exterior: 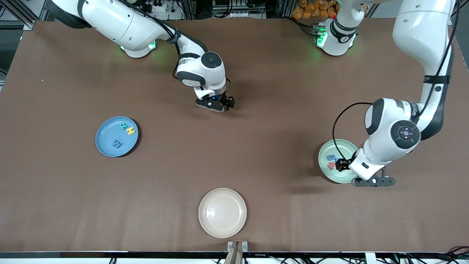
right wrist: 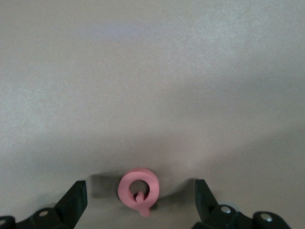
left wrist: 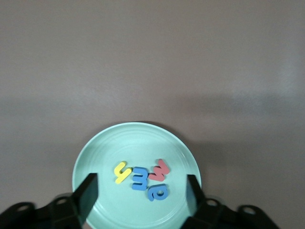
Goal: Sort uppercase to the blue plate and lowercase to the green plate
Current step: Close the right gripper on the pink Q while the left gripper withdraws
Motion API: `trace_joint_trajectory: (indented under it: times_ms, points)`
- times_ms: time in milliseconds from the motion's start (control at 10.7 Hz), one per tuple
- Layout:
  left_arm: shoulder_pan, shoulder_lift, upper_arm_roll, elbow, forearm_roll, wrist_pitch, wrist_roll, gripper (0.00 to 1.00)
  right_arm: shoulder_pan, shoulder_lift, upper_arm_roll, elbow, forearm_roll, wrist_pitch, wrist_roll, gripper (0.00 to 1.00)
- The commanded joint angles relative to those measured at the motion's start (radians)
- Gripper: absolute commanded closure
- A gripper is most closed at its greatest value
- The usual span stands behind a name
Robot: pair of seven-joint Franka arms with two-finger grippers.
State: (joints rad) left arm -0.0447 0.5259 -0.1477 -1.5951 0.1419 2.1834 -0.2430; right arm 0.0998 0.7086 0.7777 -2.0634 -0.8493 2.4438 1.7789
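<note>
- The green plate sits toward the left arm's end of the table and serves as the landmark here.
- The left gripper hangs over the green plate with its fingers spread wide and nothing between them.
- Four lowercase letters lie flat in the green plate, in the gap under those fingers: a yellow h, a blue m, a red m and a blue a.
- The blue m touches the red m, and the blue a lies against both; the yellow h is just beside the blue m.
- The right gripper is well apart from the green plate, low over bare table near the middle, its fingers also standing wide.
- A pink Q lies flat on the table between those fingers, touching neither.
- The blue plate lies well apart from the green plate, toward the right arm's end of the table, and holds a blue W, a teal R and a yellow H.
- A cream plate sits nearer to the front camera than the green plate, about midway along the table.
</note>
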Motion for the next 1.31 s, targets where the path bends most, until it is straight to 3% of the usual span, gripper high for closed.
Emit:
trace_joint_trajectory:
  times_ms: [0,94,187,281,468,842,1216]
  points:
    - [0.0,-0.036,0.003,0.017,-0.025,-0.053,-0.001,0.0,0.017,0.018,-0.009,0.02,-0.031,-0.003,0.027,0.0]
    - [0.015,-0.052,0.002,0.032,-0.027,-0.072,-0.001,0.0,0.018,0.018,-0.009,0.02,-0.031,-0.012,0.028,0.05]
    - [0.017,-0.055,0.002,0.052,-0.027,-0.098,-0.001,0.0,0.021,0.018,-0.009,0.019,-0.03,-0.014,0.04,0.37]
    - [0.017,-0.061,0.002,0.075,-0.027,-0.132,-0.001,0.0,0.02,0.018,-0.009,0.017,-0.031,-0.011,0.08,0.63]
    - [0.022,-0.084,-0.004,0.128,-0.028,-0.216,0.005,0.0,0.02,0.018,-0.009,0.012,-0.031,-0.003,0.089,1.0]
    - [0.019,-0.171,-0.007,0.133,-0.03,-0.331,0.004,0.0,0.005,0.005,-0.006,0.017,-0.031,-0.011,0.088,1.0]
    - [0.019,-0.221,-0.003,0.185,-0.042,-0.438,0.001,0.0,-0.11,-0.09,0.002,0.046,-0.031,-0.028,0.076,1.0]
